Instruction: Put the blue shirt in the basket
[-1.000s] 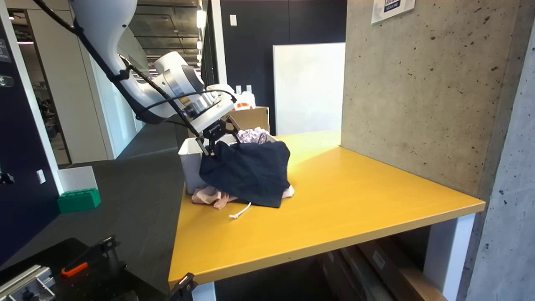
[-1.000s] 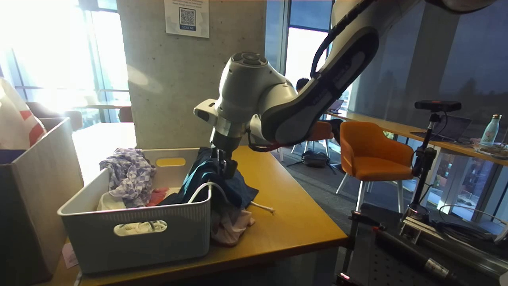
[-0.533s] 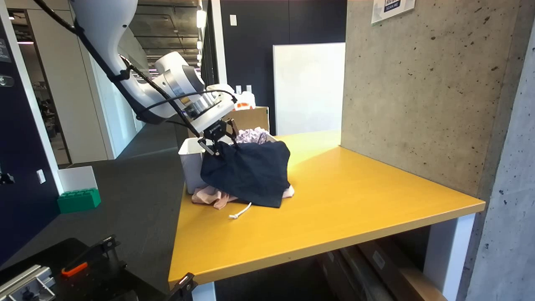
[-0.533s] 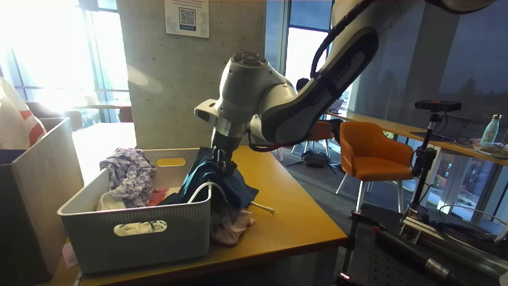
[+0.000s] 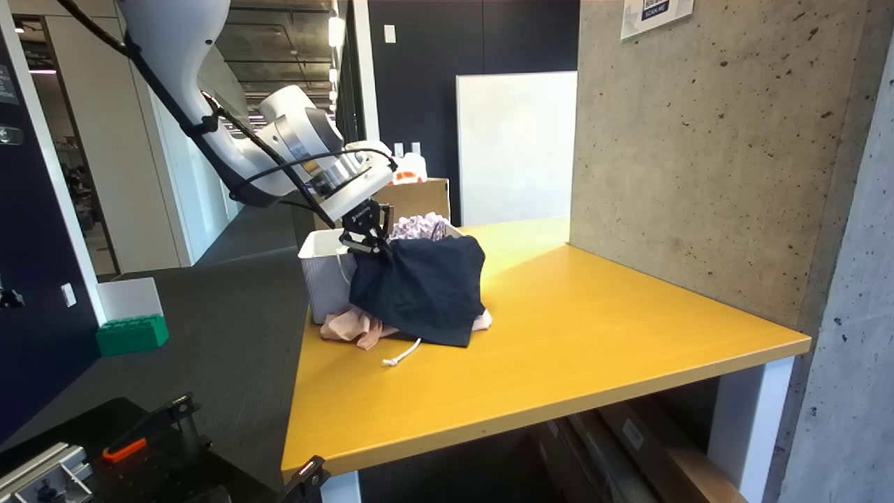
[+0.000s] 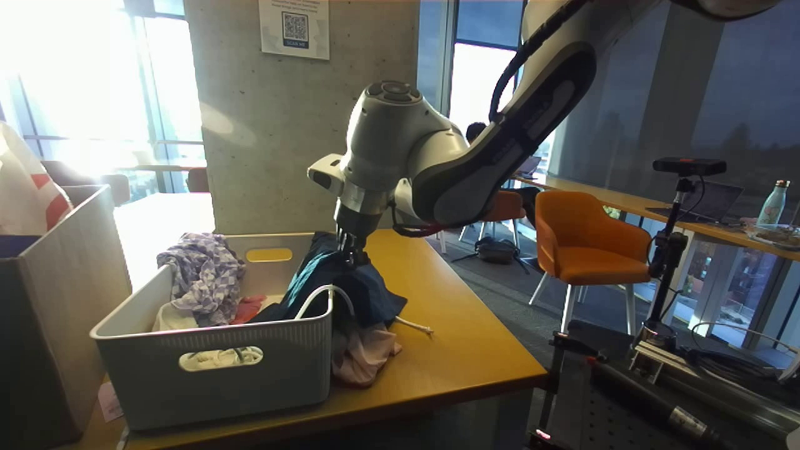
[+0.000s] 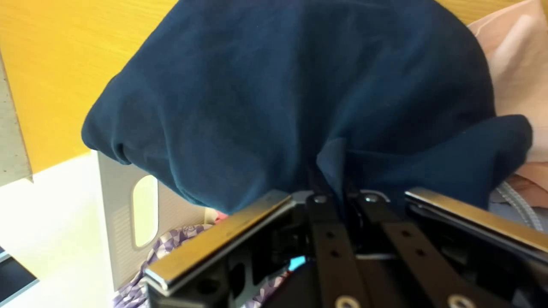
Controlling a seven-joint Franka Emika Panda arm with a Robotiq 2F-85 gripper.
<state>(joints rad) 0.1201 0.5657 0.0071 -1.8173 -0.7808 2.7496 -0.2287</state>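
Observation:
The blue shirt (image 5: pixel 427 297) is draped over the rim of the basket (image 6: pixel 219 400), partly inside it and partly hanging down outside toward the table, as both exterior views show. My gripper (image 7: pixel 335 179) points down at the shirt's upper part, by the rim. A pinched fold of dark blue cloth stands up between its fingers, which have come close together. In an exterior view the gripper (image 6: pixel 351 257) sits right at the cloth over the basket's edge. The fingertips themselves are buried in the fabric and hard to make out.
Peach cloth (image 6: pixel 365 362) lies under the shirt, on the table against the basket. Inside the basket is a purple checked cloth (image 6: pixel 206 275). A tall box (image 6: pixel 75 281) stands beside the basket. A concrete pillar (image 5: pixel 698 168) rises beyond the yellow table (image 5: pixel 594 335). A white cord (image 5: pixel 401 355) trails on the table.
The gripper's fingers have come together, gathering the shirt between them. The shirt's near edge has drawn inward, uncovering more of the basket's side. The arm has barely moved.

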